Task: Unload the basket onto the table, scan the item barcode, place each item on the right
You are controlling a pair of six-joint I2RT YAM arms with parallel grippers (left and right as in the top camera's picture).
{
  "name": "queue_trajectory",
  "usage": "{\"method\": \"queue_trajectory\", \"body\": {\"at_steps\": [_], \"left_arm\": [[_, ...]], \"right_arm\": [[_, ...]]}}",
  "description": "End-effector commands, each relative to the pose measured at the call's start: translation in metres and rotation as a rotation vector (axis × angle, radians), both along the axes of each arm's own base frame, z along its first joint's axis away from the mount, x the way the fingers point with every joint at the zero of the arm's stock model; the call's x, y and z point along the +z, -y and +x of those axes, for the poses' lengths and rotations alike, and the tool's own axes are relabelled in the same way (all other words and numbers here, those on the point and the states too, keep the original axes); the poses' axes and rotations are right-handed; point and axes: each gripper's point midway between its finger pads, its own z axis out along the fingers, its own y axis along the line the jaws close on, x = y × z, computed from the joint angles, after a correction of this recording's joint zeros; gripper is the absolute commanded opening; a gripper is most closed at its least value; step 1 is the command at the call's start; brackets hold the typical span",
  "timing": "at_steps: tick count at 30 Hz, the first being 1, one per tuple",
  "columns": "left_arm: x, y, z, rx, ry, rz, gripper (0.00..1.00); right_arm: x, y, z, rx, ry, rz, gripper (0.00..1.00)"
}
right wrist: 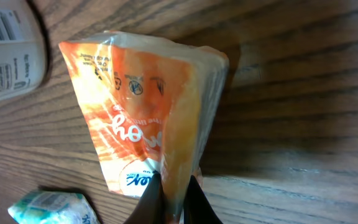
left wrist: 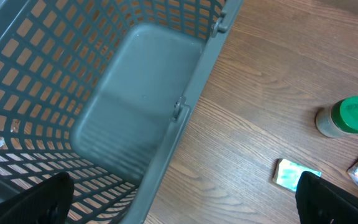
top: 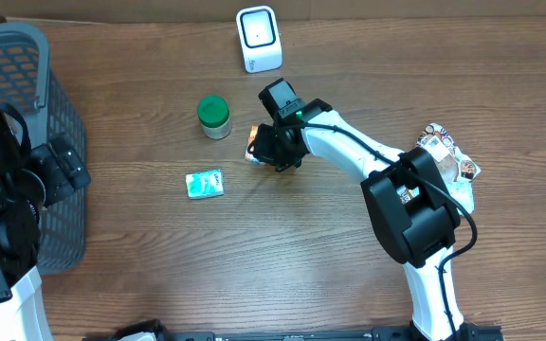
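A wooden table [top: 254, 265] seen from above, with a green-lidded jar [top: 213, 116] near its middle. The orange packet [right wrist: 148, 106] lies just beside the jar, on the side towards the right arm. The right gripper [right wrist: 173, 198] is closed on it, its two fingertips [right wrist: 151, 200] pinching the packet's edge. A white scanner [top: 259, 38] stands beyond the jar, near the table's far edge. A teal packet [top: 204, 184] lies near the jar on the robot's side. A grey basket [left wrist: 135, 93] sits well left of the jar; the left gripper [left wrist: 185, 186] hangs over its rim, jaws spread wide and holding nothing
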Motion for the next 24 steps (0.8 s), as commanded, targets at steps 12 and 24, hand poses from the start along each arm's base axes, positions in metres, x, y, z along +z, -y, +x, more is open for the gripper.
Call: {"method": "queue_trajectory", "body": {"at_steps": [12,24], "left_arm": [[0.009,-0.002,-0.003,0.027,0.036,0.003,1.00],[0.009,-0.002,-0.003,0.027,0.036,0.003,1.00]], "right_arm": [[0.155,-0.009,-0.026,0.496,0.098,0.780,0.04],[0.238,0.020,-0.041,0.546,0.082,1.192,0.04]]}}
